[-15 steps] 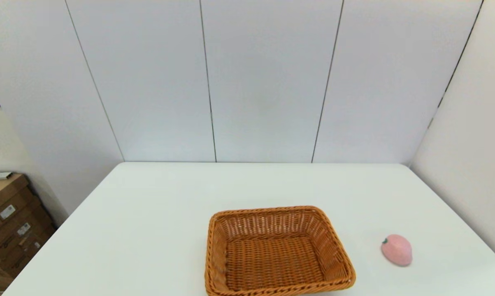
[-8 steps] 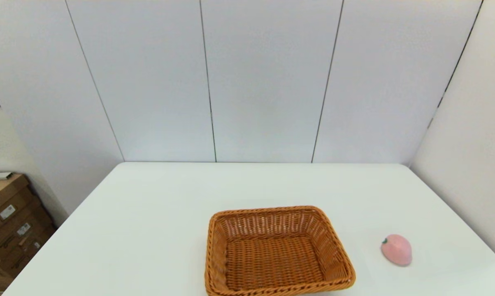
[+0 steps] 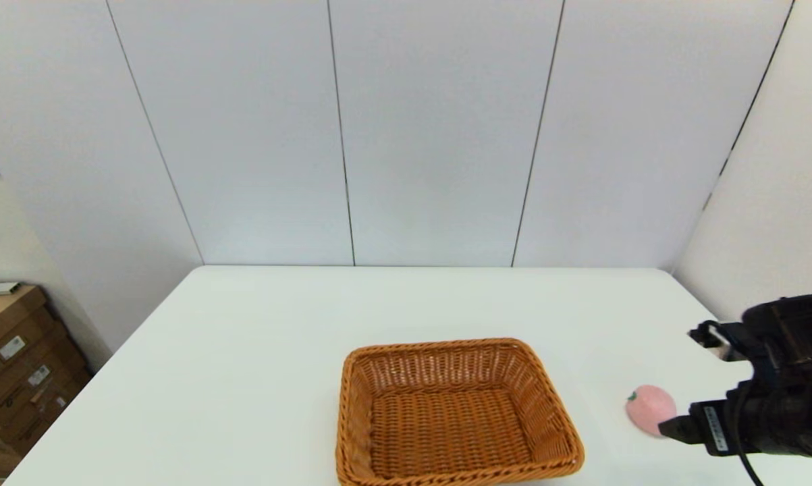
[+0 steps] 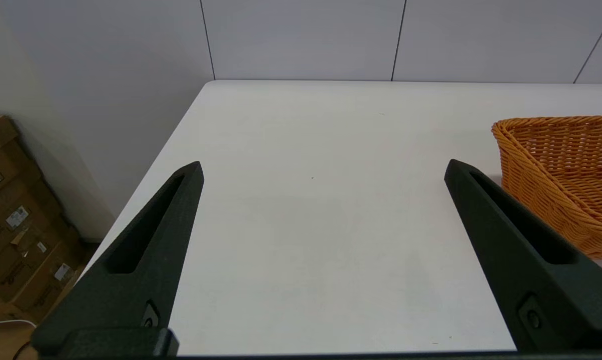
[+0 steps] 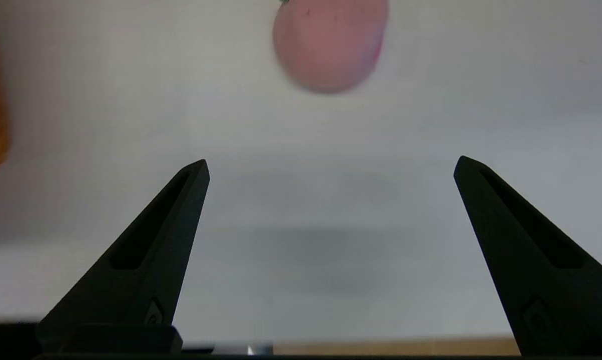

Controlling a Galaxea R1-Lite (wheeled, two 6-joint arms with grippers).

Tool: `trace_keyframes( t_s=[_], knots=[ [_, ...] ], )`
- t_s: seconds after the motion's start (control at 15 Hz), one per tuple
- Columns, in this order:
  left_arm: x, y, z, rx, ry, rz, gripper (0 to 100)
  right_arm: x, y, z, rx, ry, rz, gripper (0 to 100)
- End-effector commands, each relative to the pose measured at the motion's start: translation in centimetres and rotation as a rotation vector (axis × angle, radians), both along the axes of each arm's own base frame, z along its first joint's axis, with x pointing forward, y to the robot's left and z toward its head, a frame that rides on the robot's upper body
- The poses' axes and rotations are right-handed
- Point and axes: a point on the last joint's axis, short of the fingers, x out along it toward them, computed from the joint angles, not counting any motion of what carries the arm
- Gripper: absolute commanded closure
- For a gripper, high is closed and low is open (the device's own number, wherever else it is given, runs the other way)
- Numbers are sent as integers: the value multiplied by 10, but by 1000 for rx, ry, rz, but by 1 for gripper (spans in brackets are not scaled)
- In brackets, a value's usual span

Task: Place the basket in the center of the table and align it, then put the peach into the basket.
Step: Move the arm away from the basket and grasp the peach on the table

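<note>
The wicker basket point(image 3: 454, 413) sits on the white table point(image 3: 257, 351) near the robot's edge, roughly midway across, its long sides running left to right, and it holds nothing. The pale pink peach point(image 3: 648, 407) lies on the table to the basket's right, apart from it, with its green stem mark turned toward the basket.

The right claw point(image 5: 331, 170) hangs over the table at the right side, just beside the peach. In the head view one black fingertip point(image 3: 672, 428) overlaps the fruit's near edge. From the right wrist camera the fingers are spread wide with bare table between them, and the peach lies beyond the tips, ungrasped.

The left claw point(image 4: 323, 172) is released too, fingers wide apart, hovering over the table's left part with the basket's left wall point(image 4: 541, 190) just beside one finger. Cardboard boxes point(image 3: 14, 364) stand on the floor left of the table.
</note>
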Motion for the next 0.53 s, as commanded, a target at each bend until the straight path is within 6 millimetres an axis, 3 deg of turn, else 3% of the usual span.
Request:
trace_keyframes(
  t_s=[0.07, 0.27, 0.53],
  knots=[
    [0, 0, 0, -1, 0, 0, 0, 61, -1, -61, -15, 9, -18, 0],
    [0, 0, 0, -4, 0, 0, 0, 64, -1, -49, 10, -59, -21, 0],
    [0, 0, 0, -20, 0, 0, 0, 63, -3, -50, 13, -52, -36, 0]
  ],
)
